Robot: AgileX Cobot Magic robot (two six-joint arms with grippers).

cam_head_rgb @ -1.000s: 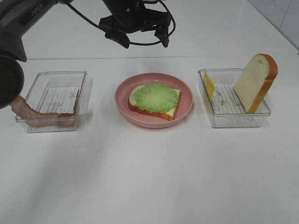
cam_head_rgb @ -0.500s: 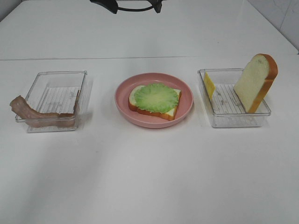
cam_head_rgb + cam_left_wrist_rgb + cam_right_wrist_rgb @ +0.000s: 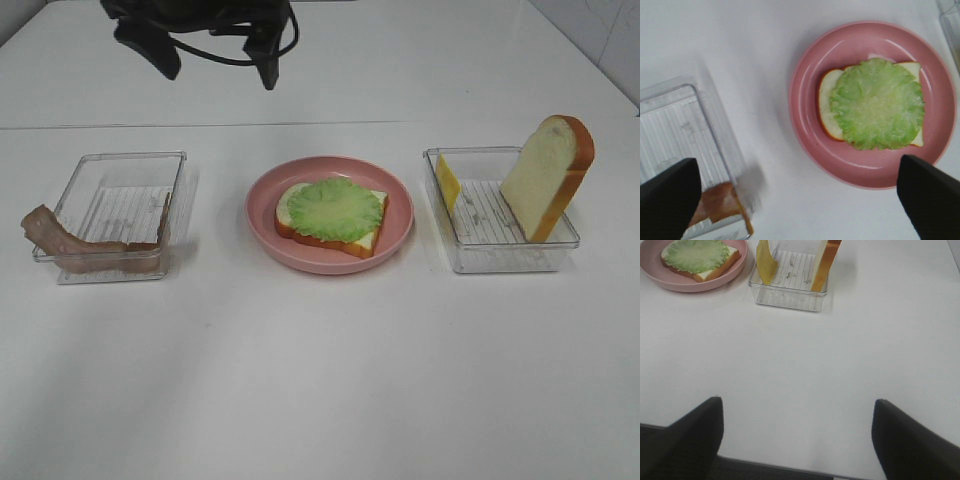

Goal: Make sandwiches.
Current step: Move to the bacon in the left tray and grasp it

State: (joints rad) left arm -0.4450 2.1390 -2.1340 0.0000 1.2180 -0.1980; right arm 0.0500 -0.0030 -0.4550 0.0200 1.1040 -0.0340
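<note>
Well, the left gripper [image 3: 800, 200] has its jaws spread wide and holds nothing; between them is only bare table [image 3: 775, 210]. Just beside one finger [image 3: 667, 200] the bacon [image 3: 715, 207] lies at the end of a tray [image 3: 675, 125], with one end out over the rim. Ahead of the other finger, close to it, is the plate [image 3: 805, 100], with a slice [image 3: 827, 107] lying flat on it and the lettuce [image 3: 875, 110] on top of this slice. The right gripper [image 3: 800, 440] is also wide open and empty, with bare table between its jaws. Well ahead of them stands the second tray [image 3: 790, 300]; inside it the cheese [image 3: 765, 262] leans on one wall and the upright slice [image 3: 822, 265] leans on the opposite side, the two apart. Farther still, off to the side of this tray, is the same plate with the lettuce.
</note>
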